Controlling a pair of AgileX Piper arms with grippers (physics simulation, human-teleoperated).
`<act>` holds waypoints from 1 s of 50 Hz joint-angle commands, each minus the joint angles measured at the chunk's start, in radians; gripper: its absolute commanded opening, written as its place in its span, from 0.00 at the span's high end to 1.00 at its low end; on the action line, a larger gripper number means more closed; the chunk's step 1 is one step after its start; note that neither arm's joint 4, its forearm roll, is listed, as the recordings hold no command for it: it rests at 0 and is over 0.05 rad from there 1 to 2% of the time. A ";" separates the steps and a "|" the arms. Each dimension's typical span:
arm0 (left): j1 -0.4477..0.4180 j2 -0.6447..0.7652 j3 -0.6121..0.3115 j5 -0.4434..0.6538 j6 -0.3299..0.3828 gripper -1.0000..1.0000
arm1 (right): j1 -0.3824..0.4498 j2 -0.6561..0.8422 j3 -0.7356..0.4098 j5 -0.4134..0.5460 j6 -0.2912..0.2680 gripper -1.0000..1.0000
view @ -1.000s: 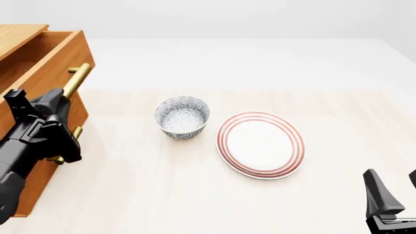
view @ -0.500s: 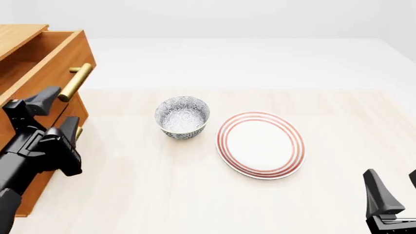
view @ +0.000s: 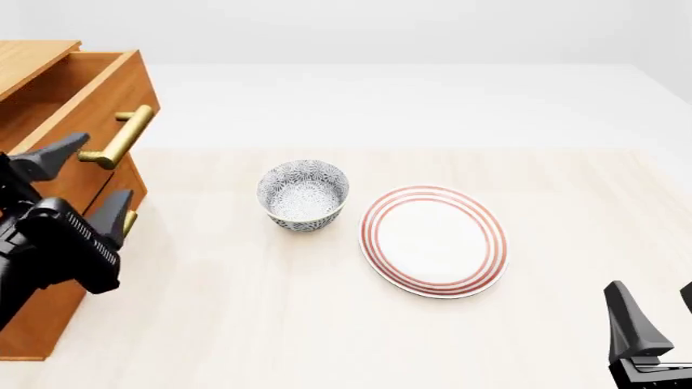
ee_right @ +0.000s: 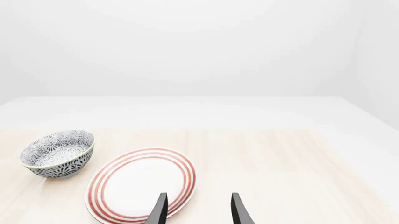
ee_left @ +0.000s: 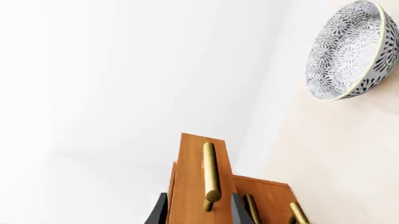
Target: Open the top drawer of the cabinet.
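Observation:
The orange-brown cabinet (view: pixel 31 53) stands at the table's left edge. Its top drawer (view: pixel 100 99) is pulled out, showing its hollow inside, with the brass bar handle (view: pixel 121 136) on its front. My left gripper (view: pixel 84 185) is open just on the near side of that handle, and nothing sits between its fingers. In the left wrist view the drawer front (ee_left: pixel 190 186) and handle (ee_left: pixel 210 175) lie ahead of the spread gripper (ee_left: pixel 197 212). My right gripper (view: pixel 657 312) is open and empty at the near right corner, far from the cabinet; its gripper (ee_right: pixel 198 210) also shows in the right wrist view.
A patterned grey bowl (view: pixel 304 194) sits mid-table, and a white plate with red rings (view: pixel 433 240) lies to its right. Lower drawer handles (ee_left: pixel 249 207) show below the top one. Bowl (ee_right: pixel 57 154) and plate (ee_right: pixel 142 184) lie ahead of the right gripper.
My left gripper was closed around the top drawer's handle a second ago; it has opened, let go and drawn back toward me. The drawer stays pulled out. The right arm has not moved.

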 commanded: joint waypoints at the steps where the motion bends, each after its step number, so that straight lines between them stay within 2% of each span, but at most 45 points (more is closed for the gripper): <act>1: -0.031 -0.087 -0.100 0.222 -0.165 0.00 | 0.000 0.000 0.000 -0.001 0.000 0.00; 2: -0.037 -0.098 -0.126 0.253 -0.200 0.00 | 0.000 0.000 0.000 -0.001 0.000 0.00; 6: -0.045 -0.104 -0.158 0.310 -0.250 0.00 | 0.000 0.000 0.000 -0.001 0.000 0.00; 8: -0.002 -0.118 -0.187 0.358 -0.299 0.00 | 0.000 0.000 0.000 -0.001 0.000 0.00; 9: -0.037 -0.095 -0.220 0.382 -0.338 0.00 | 0.000 0.000 0.000 -0.001 0.000 0.00; 11: -0.028 -0.101 -0.225 0.395 -0.347 0.00 | 0.000 0.000 0.000 -0.001 0.000 0.00; 13: -0.026 -0.101 -0.271 0.449 -0.406 0.00 | 0.000 0.000 0.000 -0.001 0.000 0.00; 20: -0.001 -0.100 -0.368 0.574 -0.510 0.00 | 0.000 0.000 0.000 -0.001 0.000 0.00; 26: 0.012 -0.072 -0.406 0.626 -0.558 0.00 | 0.000 0.000 0.000 -0.001 0.000 0.00; 31: 0.025 -0.026 -0.486 0.695 -0.654 0.00 | 0.000 0.000 0.000 -0.001 0.000 0.00; 35: 0.027 -0.028 -0.502 0.712 -0.669 0.00 | 0.000 0.000 0.000 -0.001 0.000 0.00; 38: 0.023 0.000 -0.559 0.768 -0.741 0.00 | 0.000 0.000 0.000 -0.001 0.000 0.00; 40: 0.035 -0.001 -0.572 0.787 -0.748 0.00 | 0.000 0.000 0.000 -0.001 0.000 0.00; 41: 0.004 0.012 -0.588 0.792 -0.764 0.00 | 0.000 0.000 0.000 -0.001 0.000 0.00; 44: 0.021 0.015 -0.617 0.836 -0.786 0.00 | 0.000 0.000 0.000 -0.001 0.000 0.00; 46: 0.002 0.049 -0.660 0.881 -0.845 0.00 | 0.000 0.000 0.000 -0.001 0.000 0.00; 50: 0.048 0.034 -0.677 0.923 -0.849 0.00 | 0.000 0.000 0.000 -0.001 0.000 0.00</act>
